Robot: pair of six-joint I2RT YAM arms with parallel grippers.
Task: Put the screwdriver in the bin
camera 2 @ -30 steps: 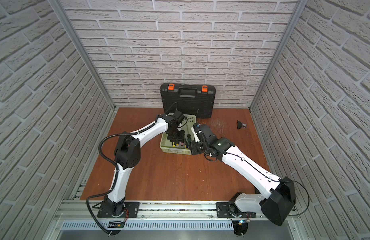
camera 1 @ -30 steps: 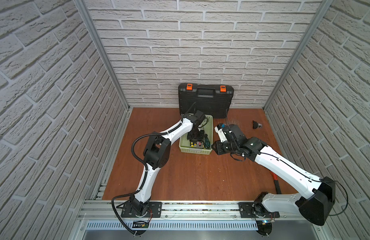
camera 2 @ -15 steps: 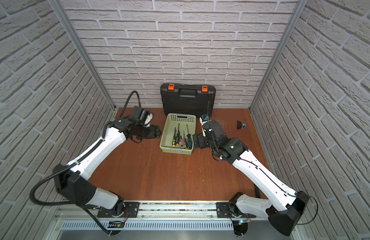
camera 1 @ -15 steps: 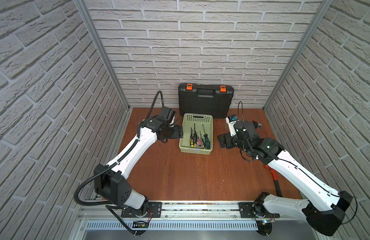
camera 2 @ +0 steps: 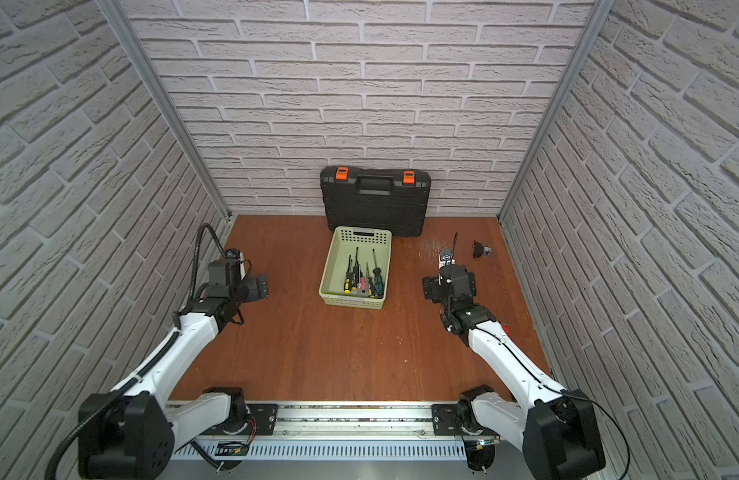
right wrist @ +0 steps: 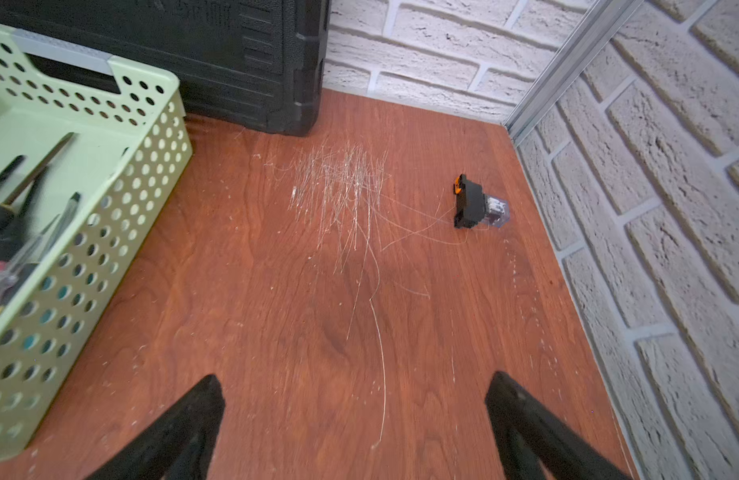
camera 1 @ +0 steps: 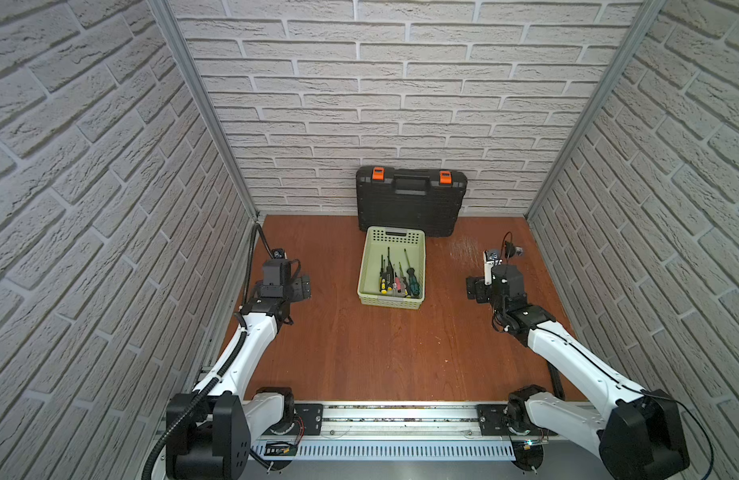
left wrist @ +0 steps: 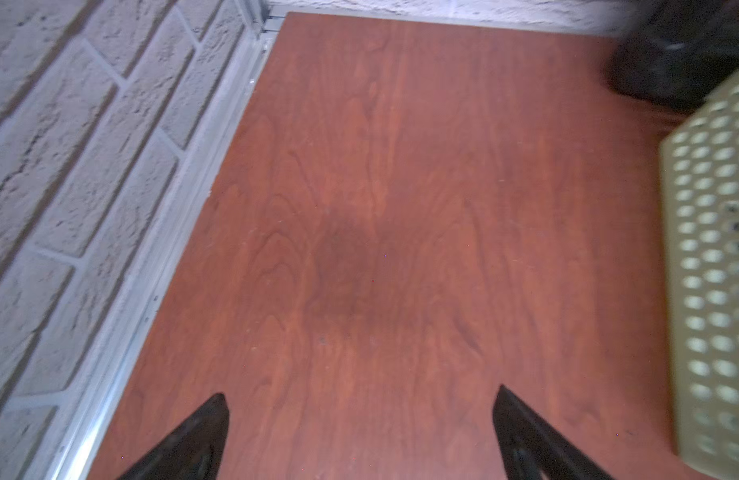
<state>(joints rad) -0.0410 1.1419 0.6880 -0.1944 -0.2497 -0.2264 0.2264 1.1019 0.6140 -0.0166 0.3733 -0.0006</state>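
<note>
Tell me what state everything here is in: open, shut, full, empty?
Bin: upright on the table, holding screwdrivers.
Screwdrivers: lying inside the bin.
Case: shut, standing upright behind the bin.
Left tool: open, empty.
Right tool: open, empty.
Small black part: lying loose on the table.

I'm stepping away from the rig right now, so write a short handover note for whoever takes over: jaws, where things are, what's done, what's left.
Left gripper: jaws open, empty, left of the bin.
Right gripper: jaws open, empty, right of the bin.
Bin: in front of the tool case, several screwdrivers lying inside.
Done: screwdrivers in bin, none held.
Left: check the dark item half hidden by the right arm; cannot tell if it is a screwdriver.
</note>
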